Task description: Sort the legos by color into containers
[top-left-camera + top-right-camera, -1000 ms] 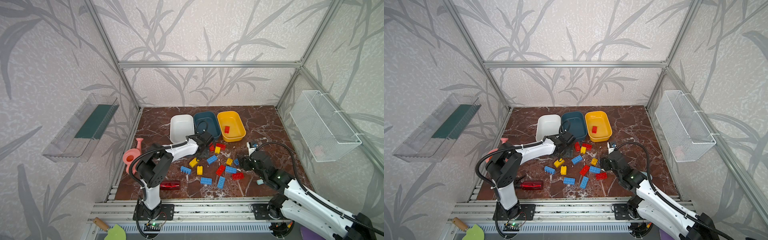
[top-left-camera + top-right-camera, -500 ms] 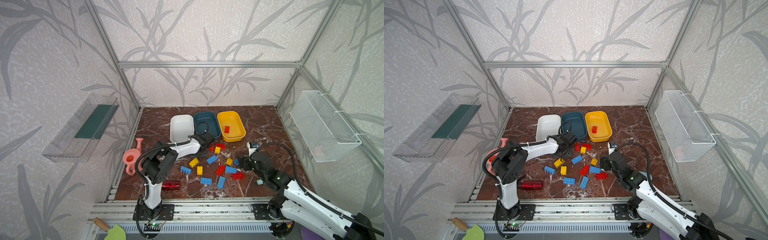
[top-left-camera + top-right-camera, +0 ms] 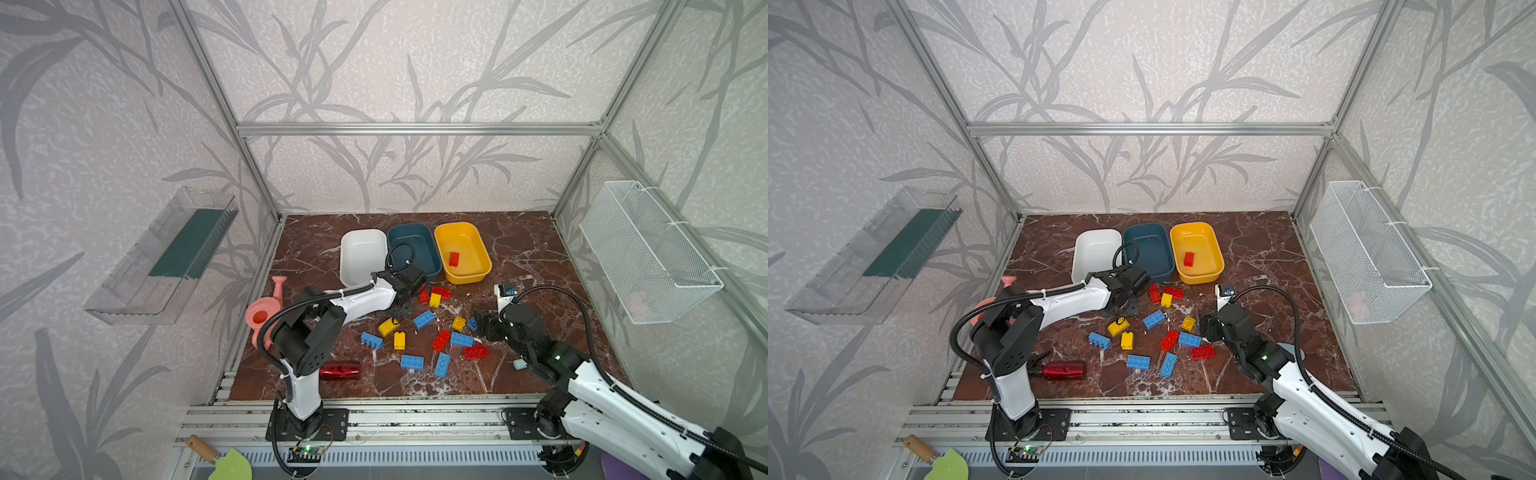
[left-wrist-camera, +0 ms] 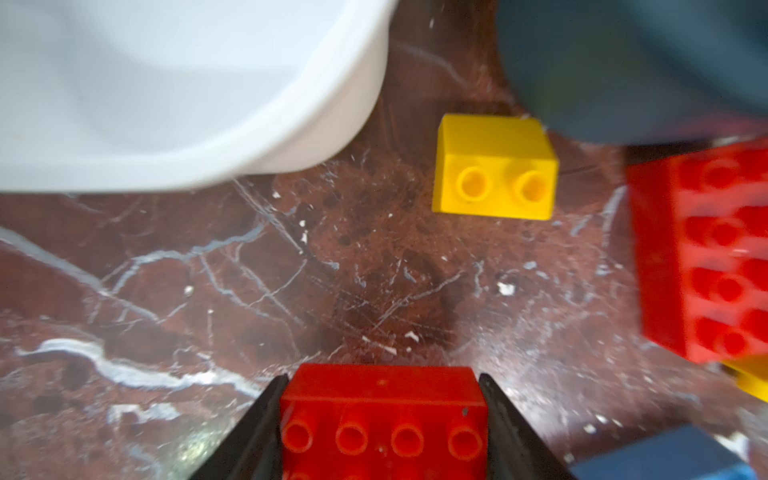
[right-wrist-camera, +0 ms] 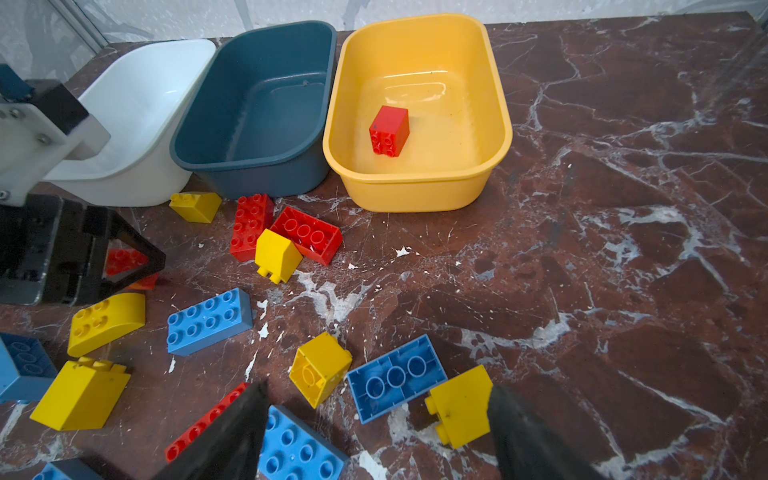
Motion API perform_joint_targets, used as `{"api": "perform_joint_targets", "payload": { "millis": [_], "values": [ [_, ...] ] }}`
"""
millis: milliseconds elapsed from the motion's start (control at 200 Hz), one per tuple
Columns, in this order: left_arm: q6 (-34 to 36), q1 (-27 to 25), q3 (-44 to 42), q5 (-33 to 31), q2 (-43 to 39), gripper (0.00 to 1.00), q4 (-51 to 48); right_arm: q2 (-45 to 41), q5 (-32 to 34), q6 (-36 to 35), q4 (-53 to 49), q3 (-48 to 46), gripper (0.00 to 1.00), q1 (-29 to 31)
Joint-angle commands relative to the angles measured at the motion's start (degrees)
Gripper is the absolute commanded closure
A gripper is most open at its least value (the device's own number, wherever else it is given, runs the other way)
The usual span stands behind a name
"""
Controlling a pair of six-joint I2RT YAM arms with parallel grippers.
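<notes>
Several red, yellow and blue legos [image 3: 424,320] lie scattered on the marble floor in front of three containers: a white tub [image 3: 359,253], a teal tub [image 3: 411,241] and a yellow tub [image 3: 467,245] holding one red brick [image 3: 454,259]. My left gripper [image 4: 382,380] is shut on a red lego [image 4: 382,411], both fingers pressed against its ends, just in front of the white tub [image 4: 166,104]. In a top view it sits low at the pile's left edge [image 3: 1125,303]. My right gripper [image 5: 378,432] hangs open over blue and yellow legos at the pile's right side [image 3: 482,326].
A red bottle [image 3: 340,370] lies at the front left, and a pink watering can [image 3: 264,316] stands by the left wall. A small light blue piece [image 3: 518,365] lies beside the right arm. A wire basket [image 3: 648,257] and a clear tray [image 3: 166,257] hang on the side walls.
My left gripper has closed from wide open onto the red lego, and its arm has shifted a little. The right arm has not moved.
</notes>
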Motion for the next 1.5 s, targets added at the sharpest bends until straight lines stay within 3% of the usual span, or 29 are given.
{"api": "perform_joint_targets", "payload": {
  "millis": [0,325,895,1495],
  "values": [
    [2.4,-0.4,3.9,-2.9,-3.9,0.48,-4.2,-2.0,-1.1,1.2,-0.3,-0.3,0.16,0.3],
    [9.2,-0.4,25.6,-0.6,3.1,0.48,-10.7,-5.4,-2.3,1.7,-1.9,-1.7,0.16,0.3],
    [14.8,-0.9,79.0,9.4,37.9,0.49,-21.7,-8.8,-4.9,3.1,-1.6,-5.4,0.16,0.6],
    [14.2,-0.4,86.0,15.9,48.7,0.47,-10.0,-8.1,-5.2,3.4,-0.8,-6.9,0.16,0.7]
  ]
}}
